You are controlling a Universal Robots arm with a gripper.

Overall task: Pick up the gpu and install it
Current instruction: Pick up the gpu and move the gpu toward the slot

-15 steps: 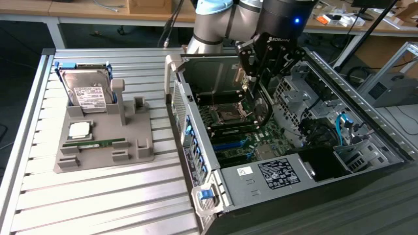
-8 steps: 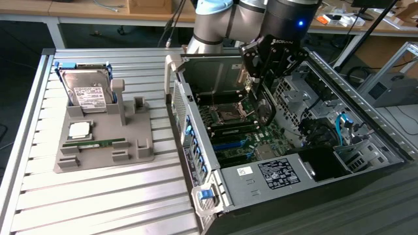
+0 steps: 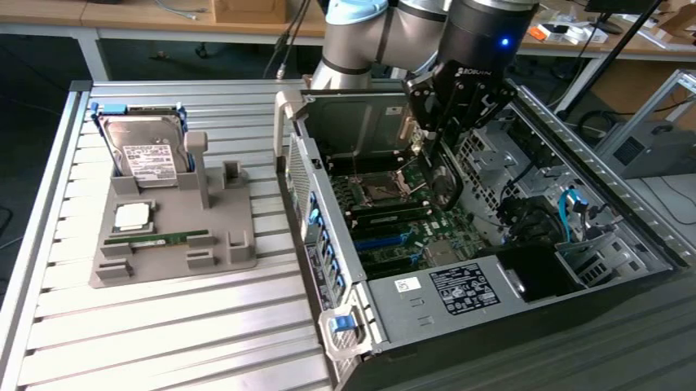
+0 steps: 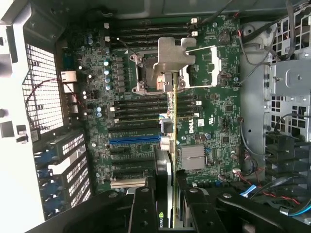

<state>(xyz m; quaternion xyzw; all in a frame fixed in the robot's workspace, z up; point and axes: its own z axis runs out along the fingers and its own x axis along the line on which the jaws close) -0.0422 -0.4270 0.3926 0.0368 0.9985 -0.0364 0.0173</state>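
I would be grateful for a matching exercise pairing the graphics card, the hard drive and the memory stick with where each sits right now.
Things:
1. graphics card
2. hard drive
3. memory stick

Places:
A. lying flat in the grey tray
B. gripped edge-on in the pincer above the motherboard
C. standing upright in the grey tray

Pairs: 1-B, 2-C, 3-A.
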